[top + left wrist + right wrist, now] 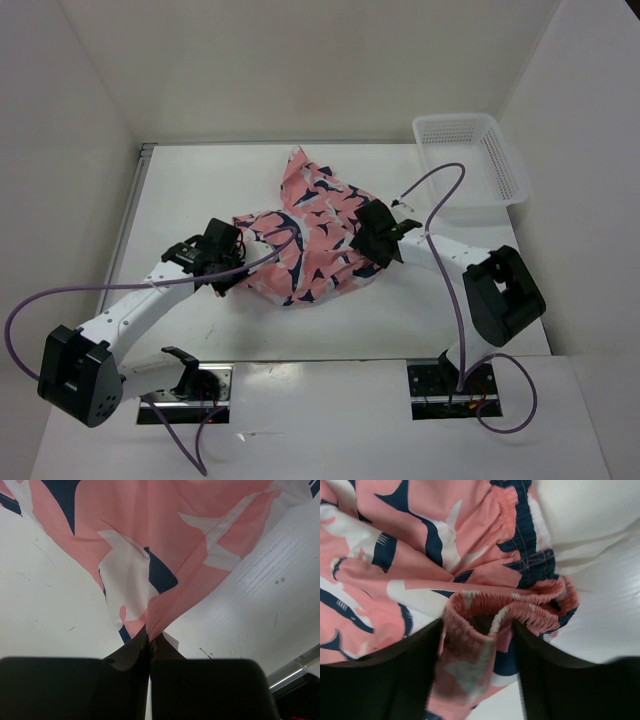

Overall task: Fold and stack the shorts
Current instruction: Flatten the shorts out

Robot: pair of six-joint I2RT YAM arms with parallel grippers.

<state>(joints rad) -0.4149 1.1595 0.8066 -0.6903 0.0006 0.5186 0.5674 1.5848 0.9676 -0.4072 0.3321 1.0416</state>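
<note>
Shorts (315, 235) lie crumpled, unfolded, on the table (190, 180). One corner is pinched by the left gripper (150, 642); the waistband is straddled by the spread right gripper (477, 630). Folding and stacking are judged undone.

White mesh basket (508, 170) at far right corner, white table (200, 180), plain white walls (90, 100)

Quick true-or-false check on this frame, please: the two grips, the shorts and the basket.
1. The left gripper is shut on the shorts. True.
2. The shorts lie folded in the basket. False: they lie crumpled on the table, apart from the basket.
3. The right gripper has its jaws apart around the waistband. True.
4. The shorts are plain blue. False: they are salmon pink with navy-and-white sharks.
</note>
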